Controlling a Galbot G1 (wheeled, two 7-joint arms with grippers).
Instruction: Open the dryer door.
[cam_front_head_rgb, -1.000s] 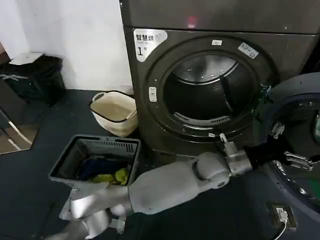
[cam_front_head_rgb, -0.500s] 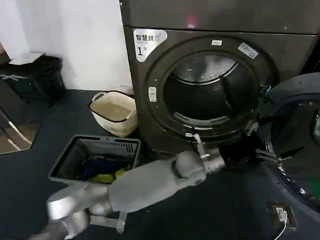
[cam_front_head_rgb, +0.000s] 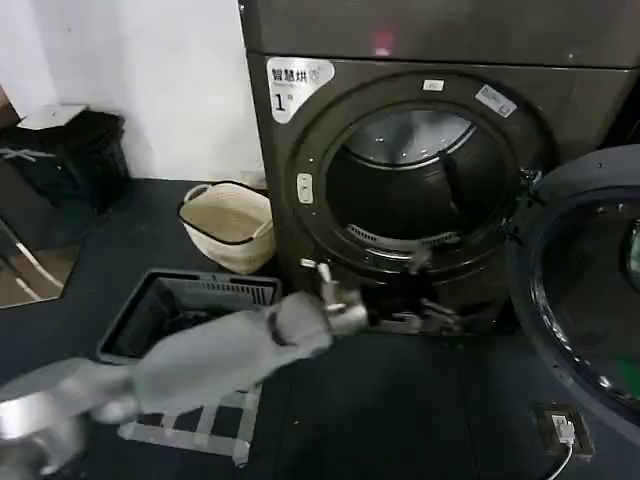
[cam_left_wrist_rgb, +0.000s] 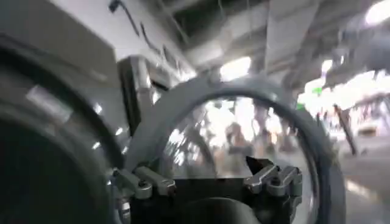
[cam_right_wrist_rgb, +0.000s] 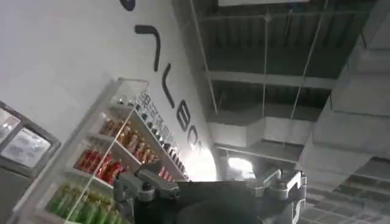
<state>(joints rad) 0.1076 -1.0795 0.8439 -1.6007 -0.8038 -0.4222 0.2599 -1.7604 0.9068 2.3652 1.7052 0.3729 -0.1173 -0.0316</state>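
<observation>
Dryer door (cam_front_head_rgb: 585, 290), a large round porthole with a chrome rim and dark tinted glass, stands swung wide open at the right of the grey dryer's (cam_front_head_rgb: 420, 60) drum opening. The left gripper (cam_front_head_rgb: 425, 318) hangs low before the machine, jaws spread and empty. The right gripper (cam_right_wrist_rgb: 210, 185) points up at the ceiling, jaws likewise parted. Such a door is likely rigid, hinged and fairly heavy, its glass slick; the rim's free edge looks the best hold.
</observation>
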